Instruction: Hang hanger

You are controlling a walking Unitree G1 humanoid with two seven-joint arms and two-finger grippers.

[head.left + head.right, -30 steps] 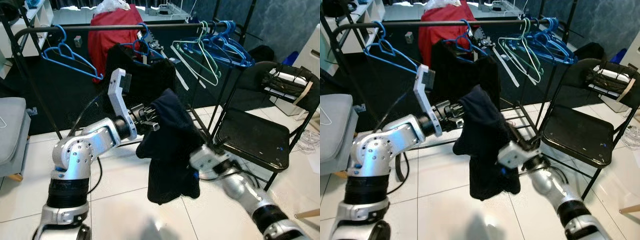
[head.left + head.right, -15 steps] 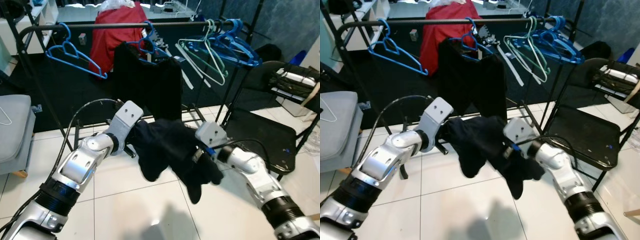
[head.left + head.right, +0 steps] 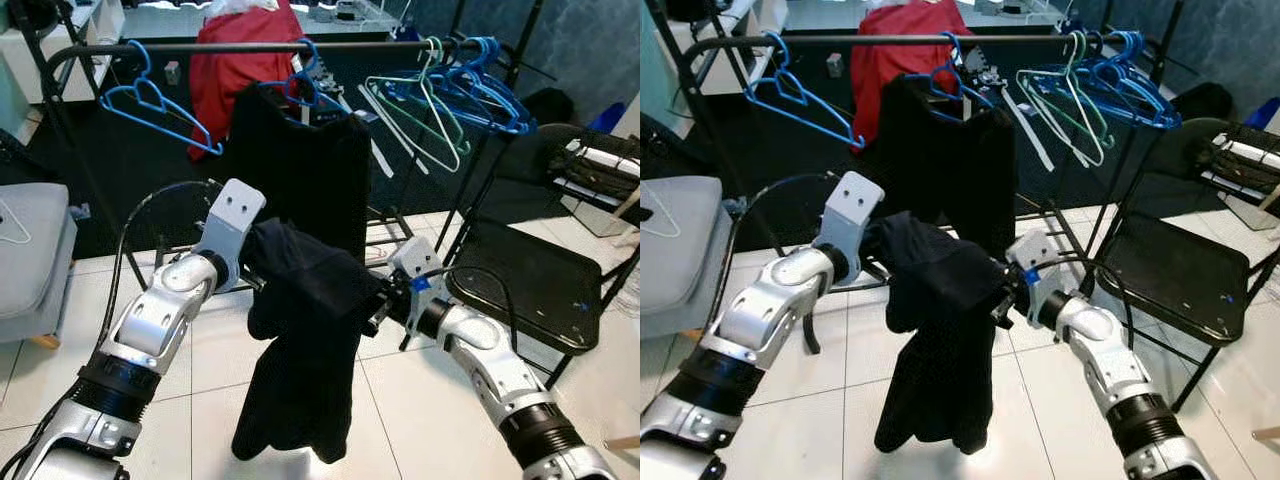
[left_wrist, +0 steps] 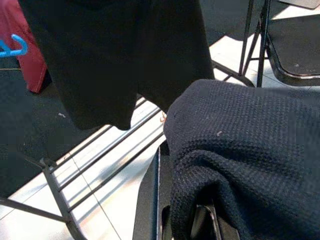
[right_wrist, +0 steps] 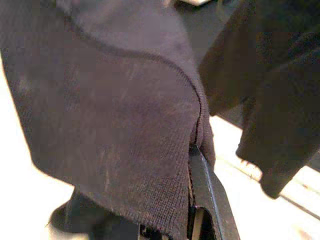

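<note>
A dark navy knit garment [image 3: 300,360] hangs long toward the floor tiles, held up between my two arms in front of the clothes rack. My left gripper [image 3: 266,262] is buried under its top fold; in the left wrist view the knit [image 4: 240,160] lies over the fingers [image 4: 150,200]. My right gripper [image 3: 378,302] grips the garment's other side, and a black finger [image 5: 207,192] presses the cloth edge. The black rail [image 3: 230,45] carries an empty blue hanger [image 3: 150,100], a black garment [image 3: 310,160] on a blue hanger, green hangers [image 3: 415,110] and a bunch of blue hangers [image 3: 480,85].
A red garment [image 3: 235,60] hangs behind the rail. A black folding chair [image 3: 530,290] stands at the right, close to my right arm. A grey cushion [image 3: 30,260] sits at the left. The rack's lower bars [image 4: 100,165] run just beyond the garment.
Half a second ago the garment was bunched low between the arms. Both grippers have since moved lower and it hangs down full length. The view has shifted slightly.
</note>
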